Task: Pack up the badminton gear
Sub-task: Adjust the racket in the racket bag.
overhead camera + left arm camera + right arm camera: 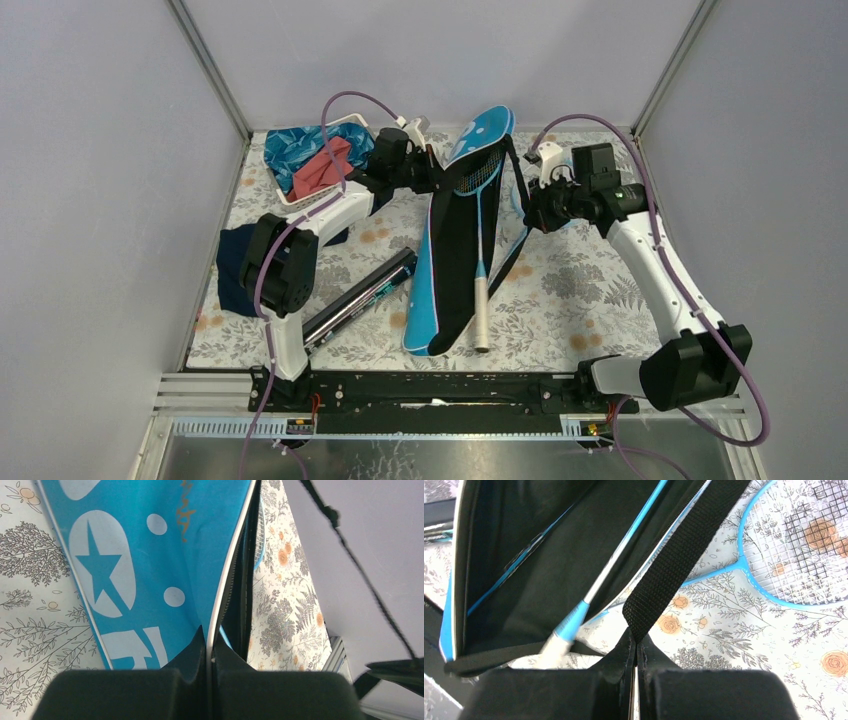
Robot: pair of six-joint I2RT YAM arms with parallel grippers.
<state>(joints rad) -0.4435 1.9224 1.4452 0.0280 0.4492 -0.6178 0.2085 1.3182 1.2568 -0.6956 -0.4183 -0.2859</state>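
Centrally on the flower-patterned desk (580, 290) lies the blue racket-shaped fabric bag with white stars and dots (422, 290) (150, 555). It is unzipped, its black lining (524, 555) is exposed, and its narrow end points toward the arm bases. One light-blue-framed racket with a white handle (480, 230) (614, 575) rests inside the opened bag. Its strung head is at the far, wide end, and its handle sticks out over the bag's right edge, near the near end.

The left jaws are pressed together on the white-piped edge of the bag's blue upper flap, near the wide end, holding that flap raised on its side. The right jaws are pressed together too, pinching the bag's black woven shoulder strap (515, 170) (684, 550) just to the right of the bag's mouth. The strap runs taut from that pinch.

A second light-blue-framed racket (742, 566) lies flat on the desk beside the bag's right side. Its strung head is under the right wrist and outside the bag.

The long black tube (360, 297) lies slantwise on the desk left of the bag, near the left arm's base and apart from the bag. At the far left corner stands a white plastic basket (340, 123) holding blue and red cloths. A navy blue cloth (232, 270) sits crumpled at the desk's left edge.
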